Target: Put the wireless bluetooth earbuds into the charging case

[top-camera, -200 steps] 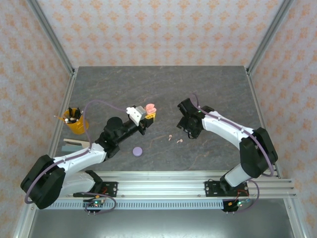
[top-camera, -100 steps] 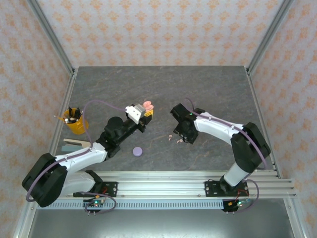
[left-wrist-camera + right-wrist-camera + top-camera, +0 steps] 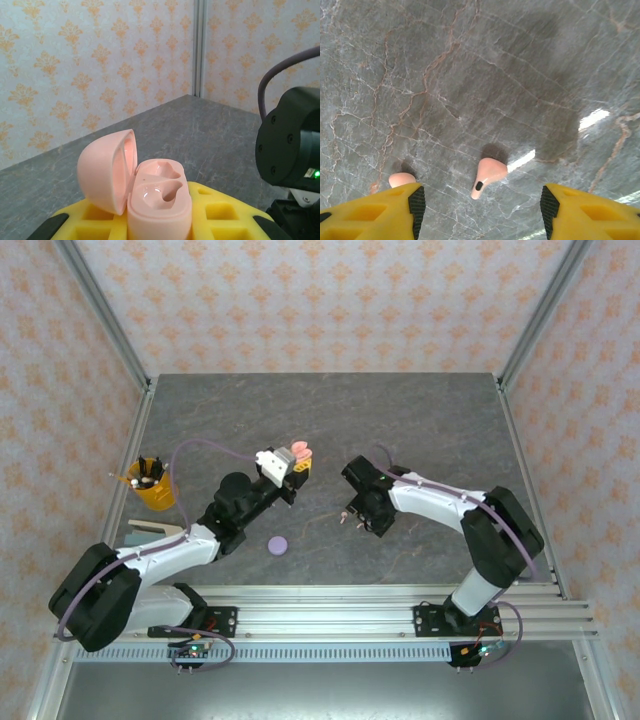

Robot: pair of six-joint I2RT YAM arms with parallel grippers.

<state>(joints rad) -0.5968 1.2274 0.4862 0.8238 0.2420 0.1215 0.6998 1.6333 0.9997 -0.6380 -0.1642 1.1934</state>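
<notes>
Two pale pink earbuds (image 3: 488,174) lie on the grey marbled table (image 3: 530,75), and the right gripper (image 3: 482,210) hovers right over them, yellow fingers (image 3: 375,215) spread wide and gripping neither. One bud sits loose in the gap between the pads, its stem pointing toward the camera. The second bud (image 3: 401,179) peeks out just beside the finger at the left of that view, half hidden by it.

Across the way, the left gripper (image 3: 297,464) is clamped tight on the pink charging case (image 3: 160,200). Its lid (image 3: 106,170) is flipped open and both moulded wells are showing. From above, case and buds are near each other but apart. A lilac round case (image 3: 277,545) lies closed nearer the arm bases, and a yellow cup (image 3: 150,488) of pens stands far left.
</notes>
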